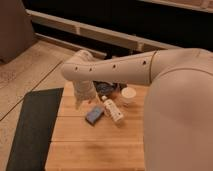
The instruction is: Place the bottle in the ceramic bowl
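The whitish-cream bottle [113,110] lies on its side on the wooden table [100,147], just in front of the dark ceramic bowl [104,89], which my arm partly hides. My gripper [81,101] hangs down from the wrist at the table's back left. It is left of the bottle and the bowl and holds nothing that I can see.
A flat blue-grey block [94,116] lies just left of the bottle. A short white cup [128,95] stands right of the bowl. A dark floor mat [34,125] lies left of the table. My white arm [175,105] covers the right side of the view.
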You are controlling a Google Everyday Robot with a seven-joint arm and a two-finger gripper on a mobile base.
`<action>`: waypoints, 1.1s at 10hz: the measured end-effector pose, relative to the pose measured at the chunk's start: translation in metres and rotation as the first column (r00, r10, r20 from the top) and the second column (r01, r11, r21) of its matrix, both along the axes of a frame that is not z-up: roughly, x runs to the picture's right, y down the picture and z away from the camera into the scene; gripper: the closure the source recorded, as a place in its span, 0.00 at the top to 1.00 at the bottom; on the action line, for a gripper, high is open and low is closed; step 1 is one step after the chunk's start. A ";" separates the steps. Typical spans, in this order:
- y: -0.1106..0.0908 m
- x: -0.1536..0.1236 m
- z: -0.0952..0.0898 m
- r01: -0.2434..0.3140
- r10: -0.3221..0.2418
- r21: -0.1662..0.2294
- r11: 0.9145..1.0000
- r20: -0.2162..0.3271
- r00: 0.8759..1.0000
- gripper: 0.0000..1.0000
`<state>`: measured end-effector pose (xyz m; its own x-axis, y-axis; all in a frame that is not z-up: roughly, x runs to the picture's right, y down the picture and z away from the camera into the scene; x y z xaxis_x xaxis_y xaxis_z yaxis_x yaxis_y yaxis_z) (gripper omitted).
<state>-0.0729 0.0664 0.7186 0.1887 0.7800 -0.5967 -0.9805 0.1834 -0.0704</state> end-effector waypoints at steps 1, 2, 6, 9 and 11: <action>-0.021 0.014 0.003 0.054 -0.055 0.036 0.998 0.020 0.998 0.65; -0.042 0.026 0.003 0.113 -0.117 0.072 0.991 0.055 0.992 0.65; -0.071 0.045 -0.006 0.201 -0.216 0.117 0.973 0.137 0.967 0.65; -0.062 0.072 0.005 0.236 -0.243 0.094 0.967 0.085 0.966 0.65; -0.050 0.119 0.019 0.265 -0.266 0.048 0.963 0.015 0.964 0.65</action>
